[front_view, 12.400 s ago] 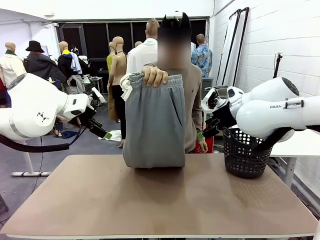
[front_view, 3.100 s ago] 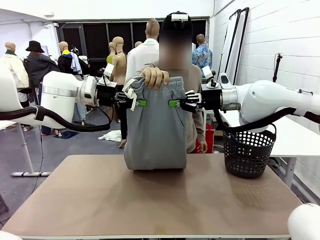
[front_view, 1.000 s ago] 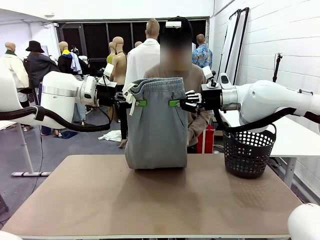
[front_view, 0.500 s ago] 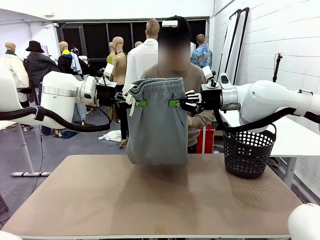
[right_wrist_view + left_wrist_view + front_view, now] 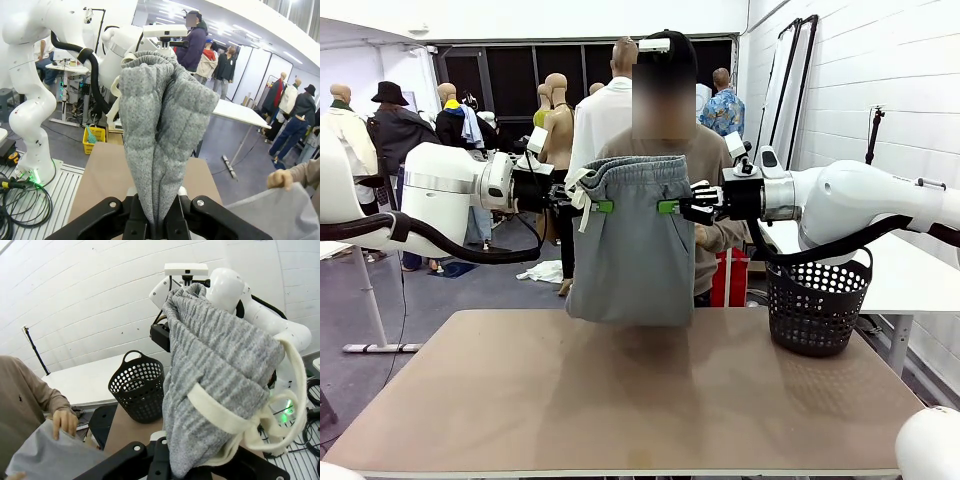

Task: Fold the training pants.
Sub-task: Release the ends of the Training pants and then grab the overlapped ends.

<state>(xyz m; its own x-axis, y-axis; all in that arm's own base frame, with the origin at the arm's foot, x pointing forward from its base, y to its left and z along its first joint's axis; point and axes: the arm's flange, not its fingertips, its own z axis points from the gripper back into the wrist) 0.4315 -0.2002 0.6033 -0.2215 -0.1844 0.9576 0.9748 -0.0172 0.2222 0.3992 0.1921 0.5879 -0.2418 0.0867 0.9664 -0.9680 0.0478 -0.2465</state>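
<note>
Now the person (image 5: 712, 165) has let go up top; the pants (image 5: 630, 250) hang between the left gripper (image 5: 603, 206) and right gripper (image 5: 667, 206), each clamped on a top corner, with the hem lifted off the brown table (image 5: 620, 400). A black basket (image 5: 812, 305) stands at its right. From the left wrist, a hand (image 5: 63, 421) grips the lower cloth.

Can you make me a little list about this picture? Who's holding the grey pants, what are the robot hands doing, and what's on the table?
Pants: the training pants hang over the far side of the table, waistband up
Left robot hand: the left gripper is shut on one side of the waistband
Right robot hand: the right gripper is shut on the other side
Person: the person stands behind the pants; a hand holds their lower end
On the table: a black basket, on the robot's right
</note>
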